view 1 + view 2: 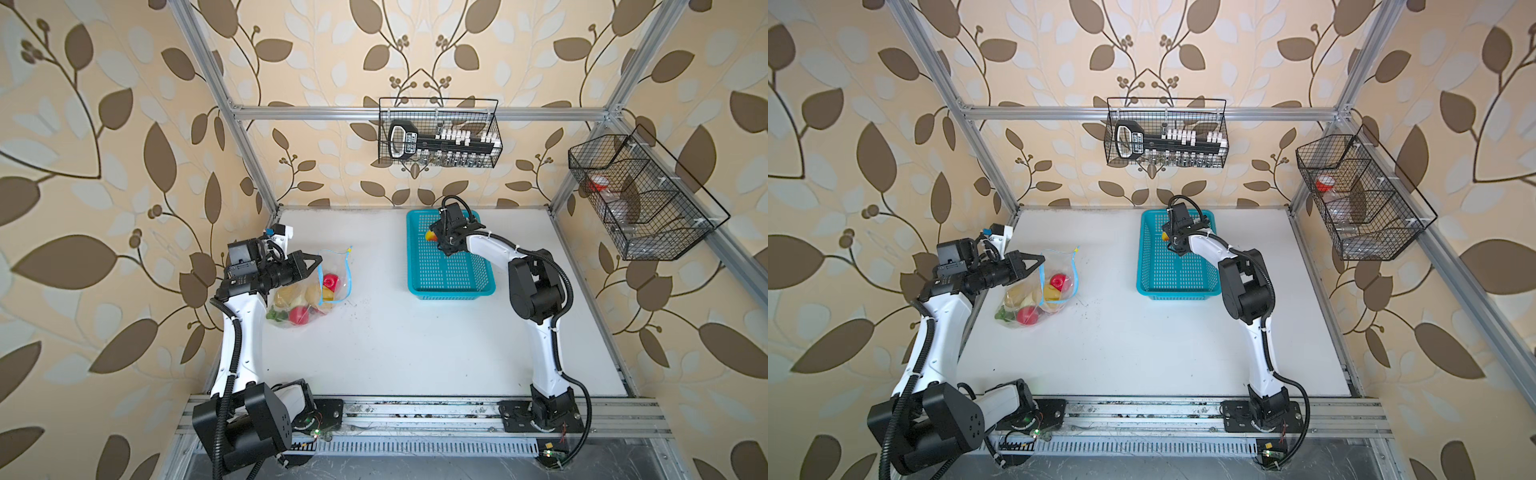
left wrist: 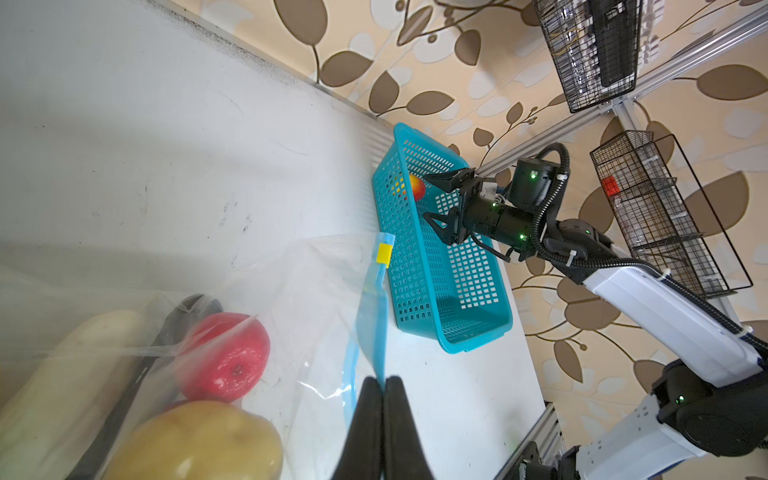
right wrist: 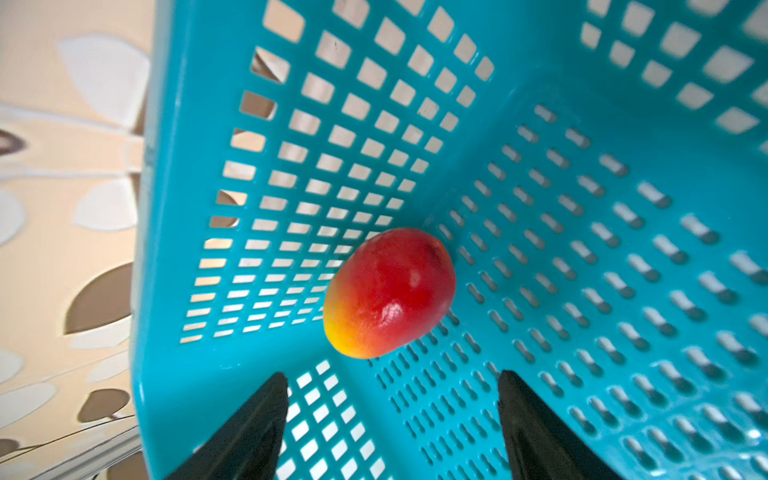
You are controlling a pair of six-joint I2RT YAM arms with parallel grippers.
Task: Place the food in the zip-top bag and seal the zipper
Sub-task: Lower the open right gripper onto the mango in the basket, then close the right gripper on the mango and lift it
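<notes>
Pinching shut, the fingers (image 2: 368, 415) of the left gripper (image 2: 384, 380) clamp the zipper (image 2: 373, 328) strip and hold up one lip of the zip-top bag (image 2: 307, 282), which lies on the table (image 1: 415, 332) with most of the food inside. The right gripper (image 3: 391, 376) has its jaws spread and empty, just short of the red-yellow fruit (image 3: 388, 293) in a corner of the turquoise basket (image 3: 174, 216). This looks like the fetch of the last piece. Next, the jaws should straddle it, close, then carry it to the bag's mouth.
</notes>
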